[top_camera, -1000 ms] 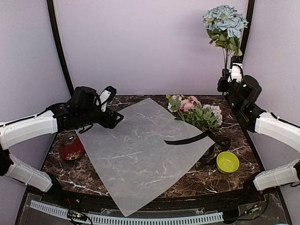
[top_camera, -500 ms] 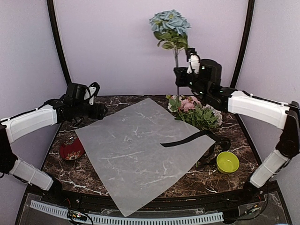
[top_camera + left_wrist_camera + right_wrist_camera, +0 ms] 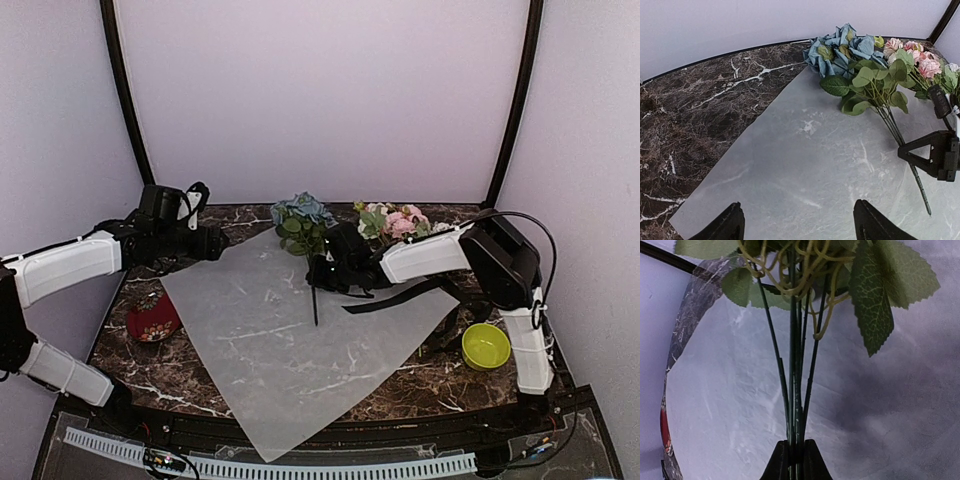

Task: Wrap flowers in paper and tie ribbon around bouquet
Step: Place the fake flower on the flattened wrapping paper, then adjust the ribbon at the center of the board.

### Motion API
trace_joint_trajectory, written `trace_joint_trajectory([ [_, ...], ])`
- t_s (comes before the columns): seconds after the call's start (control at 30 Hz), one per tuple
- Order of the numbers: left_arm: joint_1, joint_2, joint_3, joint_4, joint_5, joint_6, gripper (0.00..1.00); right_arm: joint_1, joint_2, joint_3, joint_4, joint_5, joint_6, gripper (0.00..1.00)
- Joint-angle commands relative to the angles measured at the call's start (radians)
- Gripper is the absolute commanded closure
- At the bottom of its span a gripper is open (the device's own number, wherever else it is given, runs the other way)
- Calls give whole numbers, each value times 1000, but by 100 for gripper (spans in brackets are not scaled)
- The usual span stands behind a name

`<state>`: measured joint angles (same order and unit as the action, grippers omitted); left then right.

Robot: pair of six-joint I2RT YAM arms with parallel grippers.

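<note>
Right jaws grip the blue flowers (image 3: 300, 213) by the stems, over the paper (image 3: 290, 340).
Right arm (image 3: 430, 255) reaches low and leftward, jaws pinched on the stems (image 3: 796, 405). Paper lies beneath, ribbon (image 3: 395, 297) just right, pink flowers (image 3: 400, 220) beyond. Left arm (image 3: 70, 265) is held up, jaws wide above the paper's far-left edge.

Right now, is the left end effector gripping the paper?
No, the fingers of the left end effector stand wide apart in its wrist view, with the paper lying flat and unpinched below.
</note>
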<state>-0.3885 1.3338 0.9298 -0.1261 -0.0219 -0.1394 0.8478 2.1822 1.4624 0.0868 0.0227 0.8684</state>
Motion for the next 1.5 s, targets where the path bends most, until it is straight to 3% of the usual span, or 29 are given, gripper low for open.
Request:
trace_joint_trajectory([
  [0.0, 5, -53, -17, 34, -7, -2, 23, 25, 15, 60, 26, 2, 84, 98],
  [0.07, 6, -53, -15, 31, -4, 1, 23, 25, 22, 78, -12, -26, 63, 74],
  [0.13, 6, -57, -9, 25, 0, 2, 23, 25, 4, 113, -89, -48, -11, 57],
  [0.23, 5, -70, 0, 12, 12, 3, 23, 24, -79, 147, -255, 11, -188, 41],
  [0.33, 4, -86, 16, -9, 31, -4, 23, 9, -207, 104, -417, 192, -323, 21],
  [0.4, 4, -96, 27, -16, 53, -17, 23, -24, -299, 45, -506, 295, -387, 13],
  [0.57, 1, -111, 18, 4, 96, -35, 25, -248, -503, -137, -677, 261, -389, 19],
  [0.77, 1, -108, 4, 0, 117, -7, 26, -451, -702, -405, -617, 193, -362, 34],
  [0.9, 1, -111, -16, 9, 126, 4, 26, -529, -685, -497, -546, 80, -338, 38],
  [1.2, 1, -116, -23, 12, 131, 14, 26, -546, -499, -511, -454, 159, -339, 54],
  [1.47, 1, -121, -20, 9, 117, 37, 26, -679, -574, -709, -341, 182, -239, 56],
])
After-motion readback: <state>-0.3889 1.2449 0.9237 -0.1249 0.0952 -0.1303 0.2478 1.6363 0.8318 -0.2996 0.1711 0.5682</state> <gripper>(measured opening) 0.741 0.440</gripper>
